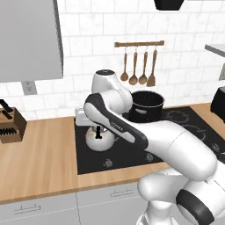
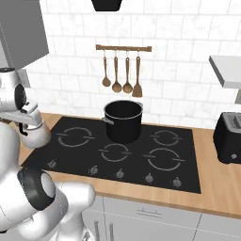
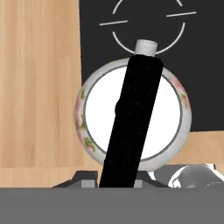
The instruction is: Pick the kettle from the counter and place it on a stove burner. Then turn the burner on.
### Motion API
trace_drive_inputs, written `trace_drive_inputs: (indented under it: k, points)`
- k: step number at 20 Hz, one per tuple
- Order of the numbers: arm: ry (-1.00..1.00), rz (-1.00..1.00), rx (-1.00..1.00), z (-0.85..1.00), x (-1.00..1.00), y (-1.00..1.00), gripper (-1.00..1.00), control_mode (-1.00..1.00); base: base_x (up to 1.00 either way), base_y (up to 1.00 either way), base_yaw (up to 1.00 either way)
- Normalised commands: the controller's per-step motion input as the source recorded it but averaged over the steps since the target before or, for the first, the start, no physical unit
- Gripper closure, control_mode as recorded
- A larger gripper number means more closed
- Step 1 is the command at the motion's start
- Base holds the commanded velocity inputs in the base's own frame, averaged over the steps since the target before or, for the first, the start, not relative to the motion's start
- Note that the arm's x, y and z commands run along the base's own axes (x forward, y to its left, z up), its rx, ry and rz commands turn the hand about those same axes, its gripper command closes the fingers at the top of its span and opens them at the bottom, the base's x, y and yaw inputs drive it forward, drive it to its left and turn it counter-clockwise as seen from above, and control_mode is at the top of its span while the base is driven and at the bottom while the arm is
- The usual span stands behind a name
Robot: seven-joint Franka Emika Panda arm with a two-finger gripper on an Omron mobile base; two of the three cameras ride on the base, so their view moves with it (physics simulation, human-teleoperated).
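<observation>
The step in hand, as I judge it, is the carry: the kettle (image 1: 100, 139) has been taken up by its black arched handle (image 3: 131, 127) and is being brought over the black glass cooktop (image 2: 141, 164), not yet set on a ring. The tool (image 1: 98, 130) is pressed together on that handle, pinching it from above; in the hand view the handle runs straight up from between the fingertips and crosses the kettle's lid, with the spout (image 3: 145, 46) pointing away from the camera.

The kettle hangs directly beneath the tool at the left edge of the cooktop. In the hand view its body straddles the border between the wooden desk (image 1: 39, 154) and the black glass, so it is only partly over the cooking surface. Whether it touches the glass or hangs just above it I cannot tell.

The nearest stove burner (image 3: 146, 26) lies just beyond the spout. The tall black pot (image 2: 123, 120) occupies a rear position, well apart from the kettle.

The next move calls for shifting the kettle further in until it is centred over that ring, lowering it, and releasing. After that the arm must reach the row of knobs (image 2: 120, 173) along the front edge of the cooktop to turn on the matching burner
</observation>
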Motion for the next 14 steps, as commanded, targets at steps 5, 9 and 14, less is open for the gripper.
trace_drive_inputs:
  k: [5, 9, 14]
  points:
    - [0.12, 0.05, 0.0, 0.1, 0.49, -0.74, 1.0, -1.0, 0.0, 0.0, 0.0]
    - [0.09, 0.0, 0.0, -0.02, 0.82, -0.32, 1.0, -1.0, 0.0, 0.0, 0.0]
    - [0.0, 0.01, 0.0, -0.09, 0.73, -0.04, 1.0, -1.0, 0.0, 0.0, 0.0]
